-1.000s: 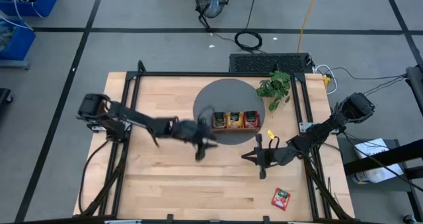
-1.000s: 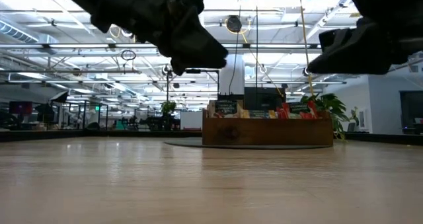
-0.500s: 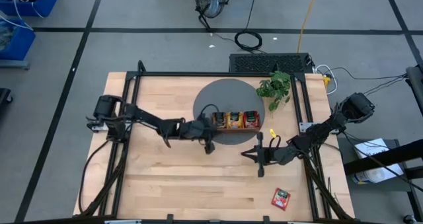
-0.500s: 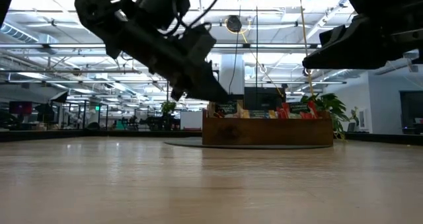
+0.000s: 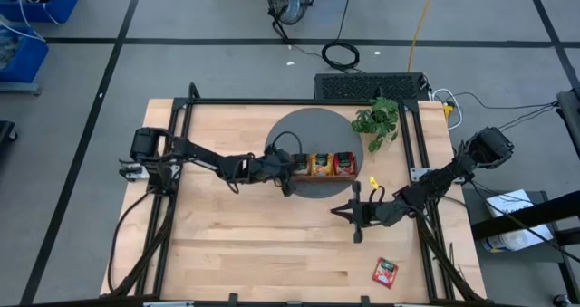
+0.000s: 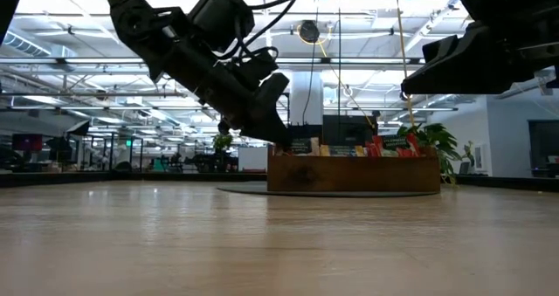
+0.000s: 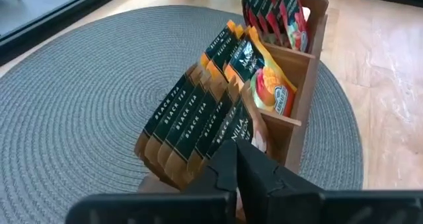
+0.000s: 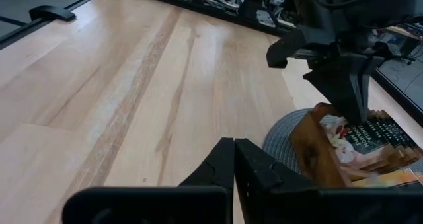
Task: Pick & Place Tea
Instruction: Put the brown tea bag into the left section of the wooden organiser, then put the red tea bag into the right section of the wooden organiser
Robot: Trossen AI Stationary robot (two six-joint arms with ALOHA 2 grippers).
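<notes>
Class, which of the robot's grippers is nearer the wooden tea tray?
Left. The left gripper is shut at the wooden tray, at its end compartment; the right gripper hangs apart from it.

Brown-black sachets (image 7: 192, 128), grey woven mat (image 7: 86, 98)

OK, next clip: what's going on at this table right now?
The left gripper, fingers shut, has reached the end compartment of the wooden tray on the round grey mat and pokes among the brown tea sachets there. The right gripper, also shut, waits over bare table. One red sachet lies alone near the table's front edge.
</notes>
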